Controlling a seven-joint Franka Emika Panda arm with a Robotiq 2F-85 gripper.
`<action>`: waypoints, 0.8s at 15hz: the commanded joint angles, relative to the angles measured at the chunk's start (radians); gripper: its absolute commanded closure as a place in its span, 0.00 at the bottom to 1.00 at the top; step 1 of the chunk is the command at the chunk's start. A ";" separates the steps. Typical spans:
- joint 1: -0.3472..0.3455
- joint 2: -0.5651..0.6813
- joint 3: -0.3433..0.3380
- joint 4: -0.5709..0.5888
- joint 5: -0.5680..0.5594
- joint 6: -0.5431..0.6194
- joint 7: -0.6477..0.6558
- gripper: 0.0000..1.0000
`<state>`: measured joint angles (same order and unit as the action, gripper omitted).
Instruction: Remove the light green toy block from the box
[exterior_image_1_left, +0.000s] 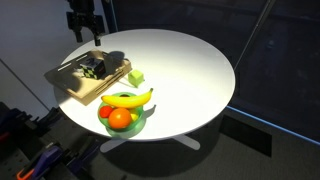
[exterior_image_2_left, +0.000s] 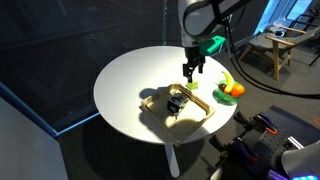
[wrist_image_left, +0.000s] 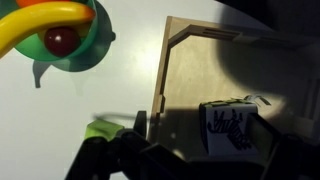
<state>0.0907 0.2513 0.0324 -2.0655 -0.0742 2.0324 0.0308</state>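
The light green toy block (exterior_image_1_left: 135, 77) lies on the white table just outside the box (exterior_image_1_left: 72, 90), against its rim on the side toward the bowl. In the wrist view the block (wrist_image_left: 104, 130) shows as a pale green patch beside the box rim (wrist_image_left: 163, 70). The box (exterior_image_2_left: 196, 111) is a shallow light-wood tray. It holds a white cube with black scribbles (wrist_image_left: 230, 128). My gripper (exterior_image_1_left: 86, 32) hangs above the box edge (exterior_image_2_left: 192, 68), open and empty.
A green fruit bowl (exterior_image_1_left: 137, 123) with a banana (exterior_image_1_left: 130, 98) and round fruit stands next to the box near the table edge; it also shows in the wrist view (wrist_image_left: 85, 45). The table (exterior_image_1_left: 190, 70) is round and white. A chair (exterior_image_2_left: 270, 45) stands beyond it.
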 joint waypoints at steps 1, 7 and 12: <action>0.000 -0.108 0.008 -0.084 -0.011 0.008 0.027 0.00; -0.001 -0.213 0.016 -0.144 -0.004 0.030 0.069 0.00; 0.001 -0.287 0.032 -0.171 -0.005 0.058 0.108 0.00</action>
<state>0.0919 0.0314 0.0522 -2.1932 -0.0742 2.0604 0.0995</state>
